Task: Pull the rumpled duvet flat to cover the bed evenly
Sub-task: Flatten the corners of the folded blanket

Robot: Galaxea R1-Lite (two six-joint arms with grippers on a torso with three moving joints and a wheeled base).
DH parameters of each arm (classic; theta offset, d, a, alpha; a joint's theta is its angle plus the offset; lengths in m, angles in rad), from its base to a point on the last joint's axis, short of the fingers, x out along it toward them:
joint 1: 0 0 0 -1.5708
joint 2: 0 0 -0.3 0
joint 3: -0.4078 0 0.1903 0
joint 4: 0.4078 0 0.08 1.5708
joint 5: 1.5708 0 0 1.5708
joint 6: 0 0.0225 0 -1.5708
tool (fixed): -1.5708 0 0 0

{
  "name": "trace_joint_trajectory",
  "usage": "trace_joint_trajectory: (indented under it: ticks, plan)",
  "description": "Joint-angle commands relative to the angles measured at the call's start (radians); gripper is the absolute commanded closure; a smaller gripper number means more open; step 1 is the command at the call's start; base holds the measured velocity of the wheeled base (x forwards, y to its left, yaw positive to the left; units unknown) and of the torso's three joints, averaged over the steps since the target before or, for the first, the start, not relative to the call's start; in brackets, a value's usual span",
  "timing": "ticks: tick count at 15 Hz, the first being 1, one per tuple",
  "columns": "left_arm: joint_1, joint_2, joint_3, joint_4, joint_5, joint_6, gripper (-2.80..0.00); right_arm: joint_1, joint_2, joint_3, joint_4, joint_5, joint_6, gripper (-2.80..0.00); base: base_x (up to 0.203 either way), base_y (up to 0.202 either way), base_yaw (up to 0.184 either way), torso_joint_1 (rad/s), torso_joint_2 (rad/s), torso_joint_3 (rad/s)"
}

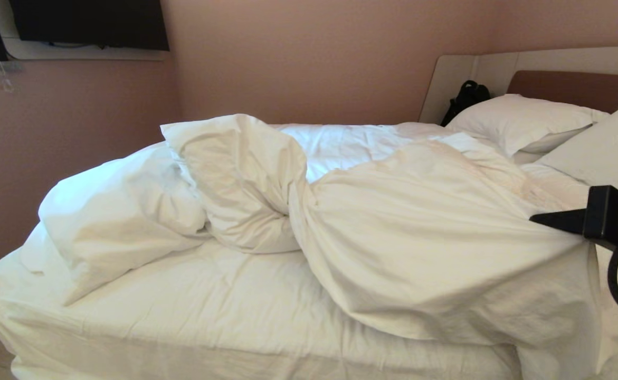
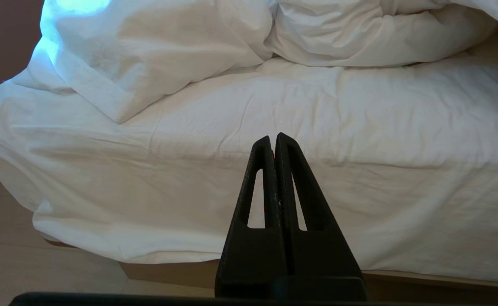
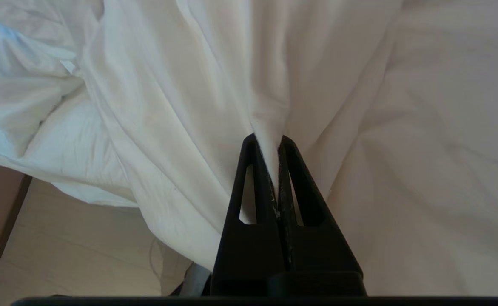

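Observation:
The white duvet (image 1: 419, 232) lies bunched and twisted across the bed (image 1: 192, 311), one end heaped at the left and a broad drape hanging over the near edge at the right. My right gripper (image 1: 538, 218) is shut on a fold of that drape, and the cloth (image 3: 267, 127) rises in a taut pinch from between its fingers. My left gripper (image 2: 273, 138) is shut and empty, held low in front of the bed's near side, facing the mattress sheet (image 2: 317, 127). The duvet heap (image 2: 155, 46) sits above and beyond it.
Two white pillows (image 1: 525, 121) lean against the brown headboard (image 1: 572, 87) at the right, with a black bag (image 1: 467, 97) beside them. A pink wall runs behind the bed. Pale floor (image 2: 27, 263) shows below the bed's near left corner.

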Motion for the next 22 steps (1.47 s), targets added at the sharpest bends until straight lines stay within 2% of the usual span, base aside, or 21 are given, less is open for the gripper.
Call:
trace_joint_trajectory:
  ticks: [1,5,6,10,14,17,18,22]
  plan:
    - [0.000,0.000,0.000,0.000,0.000,0.000,0.00,0.001,-0.049,0.057,0.002,0.000,0.003,0.00,0.000,0.000,0.000,0.000,0.00,0.000]
    - [0.000,0.000,0.000,0.000,0.000,0.000,0.00,0.001,-0.121,0.125,0.008,-0.002,-0.002,0.00,0.000,0.000,0.000,0.000,0.00,0.000]
    - [0.000,0.000,0.000,0.000,0.000,0.000,0.00,0.000,-0.130,0.141,0.010,-0.001,-0.002,-2.80,0.000,0.000,0.000,0.000,0.00,0.000]
    - [0.000,0.000,0.000,0.000,0.000,0.000,0.00,0.001,-0.145,0.130,-0.002,0.003,-0.002,-2.80,0.000,0.000,0.000,0.000,0.00,0.000]
    - [0.000,0.000,0.000,0.000,0.000,0.000,0.00,0.037,-0.094,0.018,-0.004,0.047,-0.003,-2.80,0.000,0.000,0.000,0.000,0.00,0.000]
    - [0.000,0.000,0.000,0.000,0.000,0.000,0.00,0.070,0.037,-0.129,-0.003,0.051,-0.004,-2.80,0.000,0.000,0.000,0.000,0.00,0.000]
    - [0.000,0.000,0.000,0.000,0.000,0.000,0.00,0.084,0.095,-0.182,0.000,0.051,-0.004,0.00,0.000,0.000,0.000,0.000,0.00,0.000]
    - [0.000,0.000,0.000,0.000,0.000,0.000,0.00,0.153,0.348,-0.399,-0.005,0.045,-0.004,0.00,0.000,0.000,0.000,0.000,0.00,0.000]
